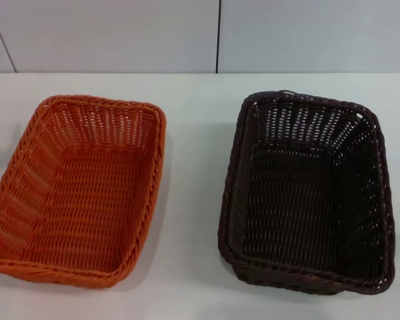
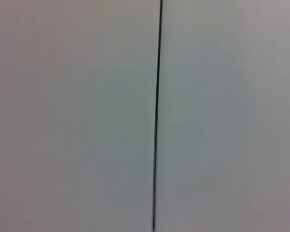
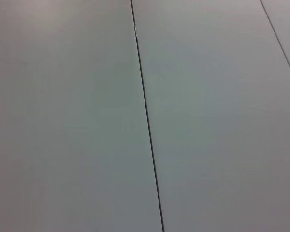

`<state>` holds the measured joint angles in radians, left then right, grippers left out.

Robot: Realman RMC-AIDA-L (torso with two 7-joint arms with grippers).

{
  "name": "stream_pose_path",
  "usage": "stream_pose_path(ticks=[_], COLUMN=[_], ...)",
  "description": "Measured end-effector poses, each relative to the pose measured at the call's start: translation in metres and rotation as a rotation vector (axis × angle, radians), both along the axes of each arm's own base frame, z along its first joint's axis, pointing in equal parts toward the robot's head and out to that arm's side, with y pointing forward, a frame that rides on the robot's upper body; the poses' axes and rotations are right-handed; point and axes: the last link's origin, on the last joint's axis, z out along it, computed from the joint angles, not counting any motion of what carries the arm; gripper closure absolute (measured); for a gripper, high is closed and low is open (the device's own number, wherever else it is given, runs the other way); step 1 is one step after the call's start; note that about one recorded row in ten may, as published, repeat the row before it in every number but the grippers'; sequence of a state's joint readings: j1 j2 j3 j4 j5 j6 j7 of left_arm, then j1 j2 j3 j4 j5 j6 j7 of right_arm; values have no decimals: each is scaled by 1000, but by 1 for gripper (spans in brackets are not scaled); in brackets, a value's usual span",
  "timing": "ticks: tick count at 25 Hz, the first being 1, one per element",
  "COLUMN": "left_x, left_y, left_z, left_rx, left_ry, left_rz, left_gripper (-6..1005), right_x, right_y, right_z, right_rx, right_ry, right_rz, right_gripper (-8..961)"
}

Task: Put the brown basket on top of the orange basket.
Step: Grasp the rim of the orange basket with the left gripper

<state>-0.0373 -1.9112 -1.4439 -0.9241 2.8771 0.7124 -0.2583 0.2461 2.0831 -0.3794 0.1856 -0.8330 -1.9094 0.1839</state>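
Observation:
The orange basket point(image 1: 80, 190) stands empty on the left half of the white table point(image 1: 193, 133) in the head view. The brown basket point(image 1: 307, 193) stands empty on the right half, a hand's width of bare table between the two. Both are rectangular with woven openwork sides and braided rims, long sides running away from me. Neither gripper nor arm shows in any view. Both wrist views hold only pale wall panels with a thin dark seam.
A white panelled wall point(image 1: 120, 33) with a dark vertical seam point(image 1: 218, 37) rises behind the table's far edge. Bare tabletop lies between the baskets and beyond them toward the wall.

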Motion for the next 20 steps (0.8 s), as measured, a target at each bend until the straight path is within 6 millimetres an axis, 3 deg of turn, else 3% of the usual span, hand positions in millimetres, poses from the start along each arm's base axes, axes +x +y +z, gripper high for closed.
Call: stream_pose_path(ticks=[1, 3, 6, 7, 10, 12, 15, 20], left_x=[0, 24, 36, 53, 63, 92, 118, 140], left_y=[0, 16, 23, 30, 32, 33, 29, 29], left_z=[0, 16, 22, 28, 31, 36, 35, 27], left_rx=[0, -44, -98, -182, -224, -331, -457, -624], left_ry=[0, 15, 24, 51, 80, 192, 270, 321], left_rz=[0, 56, 106, 196, 246, 365, 439, 486], left_gripper=[214, 214, 214, 214, 214, 214, 214, 215], right_x=[0, 0, -1, -1, -2, -3, -4, -6], right_y=[1, 2, 5, 6, 11, 16, 24, 36], right_z=[0, 0, 0, 0, 1, 2, 1, 2], right_rx=[-1, -3, -1, 1, 5, 5, -7, -23], right_ry=[1, 2, 4, 5, 8, 9, 10, 3], right_rz=[0, 0, 0, 0, 1, 2, 2, 5], right_gripper=[139, 139, 138, 138, 138, 139, 139, 139])
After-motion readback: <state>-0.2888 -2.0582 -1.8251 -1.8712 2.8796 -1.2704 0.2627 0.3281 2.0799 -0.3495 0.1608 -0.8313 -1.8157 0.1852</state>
